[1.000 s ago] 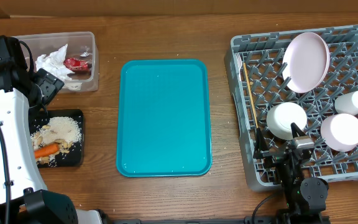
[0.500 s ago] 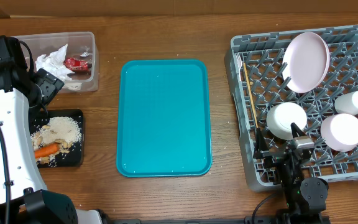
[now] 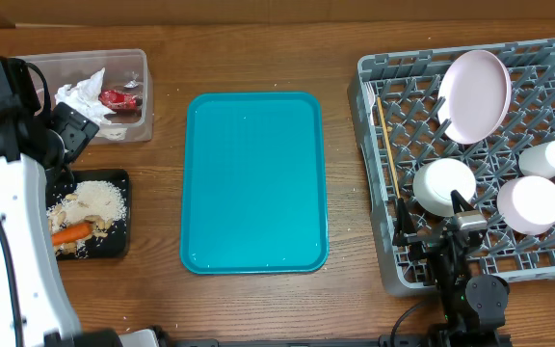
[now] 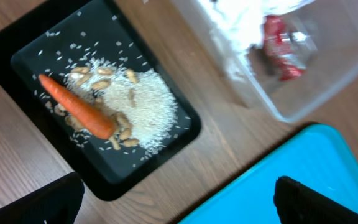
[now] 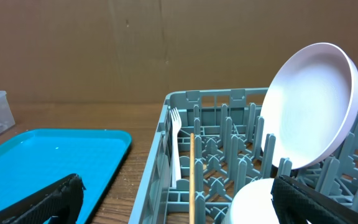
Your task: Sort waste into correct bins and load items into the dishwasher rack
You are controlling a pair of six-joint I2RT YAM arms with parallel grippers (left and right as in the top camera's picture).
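The carrot (image 4: 76,107) lies flat in the black tray (image 4: 17,53). In the left wrist view its long axis runs diagonally, with the thin tip up and left and the thick end down and right, pointing toward the teal tray (image 4: 291,162). The thick end rests against a heap of rice (image 4: 145,106), with nuts (image 4: 120,134) along its side. The left claw (image 4: 179,202) hangs above the table with its jaws wide and nothing between them. The carrot sits ahead of it, on the side of its left finger. The tub (image 4: 303,93) is ahead on the other side. Its contents are blurred here, probably crumpled paper and a red wrapper.

The right claw (image 5: 179,205) is also spread wide and empty, low at the near wall of the rack (image 5: 166,155). The stick (image 5: 192,174) lies straight ahead between its fingers, with its long axis running directly away from the claw. The fork (image 5: 176,146) is just left of the stick and parallel to it, tines at the far end. The plate (image 5: 312,106) stands on edge ahead and to the right, tilted back. From overhead, two bowls (image 3: 443,185) and a cup (image 3: 547,157) sit upside down near this claw.

The table (image 3: 345,299) is brown wood grain. A plain brown wall stands behind the rack.
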